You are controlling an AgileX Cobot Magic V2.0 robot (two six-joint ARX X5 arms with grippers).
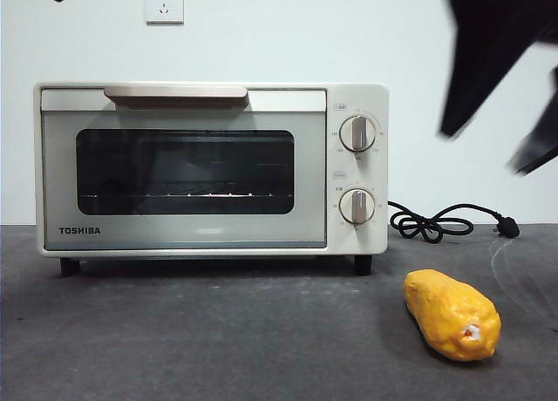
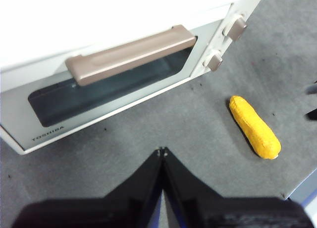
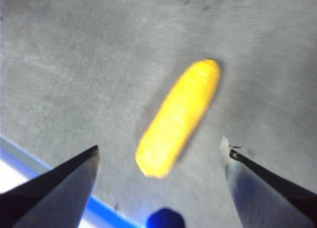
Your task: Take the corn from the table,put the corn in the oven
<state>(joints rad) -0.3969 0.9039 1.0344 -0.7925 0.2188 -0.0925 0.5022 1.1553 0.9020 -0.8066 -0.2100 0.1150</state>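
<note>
The yellow-orange corn (image 1: 452, 314) lies on the dark grey table (image 1: 218, 340), in front of and to the right of the cream Toshiba oven (image 1: 209, 167), its whitish stub end toward the camera. The oven door is closed under its beige handle (image 1: 176, 93). My right gripper (image 3: 161, 151) is open, high above the corn (image 3: 179, 118), which shows between its two jaws; it appears blurred and dark at the front view's upper right (image 1: 497, 78). My left gripper (image 2: 162, 151) is shut on nothing, hovering above the table in front of the oven (image 2: 114, 64), with the corn (image 2: 254, 126) off to one side.
A black power cord (image 1: 440, 220) with its plug lies on the table behind the corn, right of the oven. A wall socket (image 1: 164, 3) sits on the white wall above. The table's blue-lined edge (image 3: 64, 188) runs near the corn.
</note>
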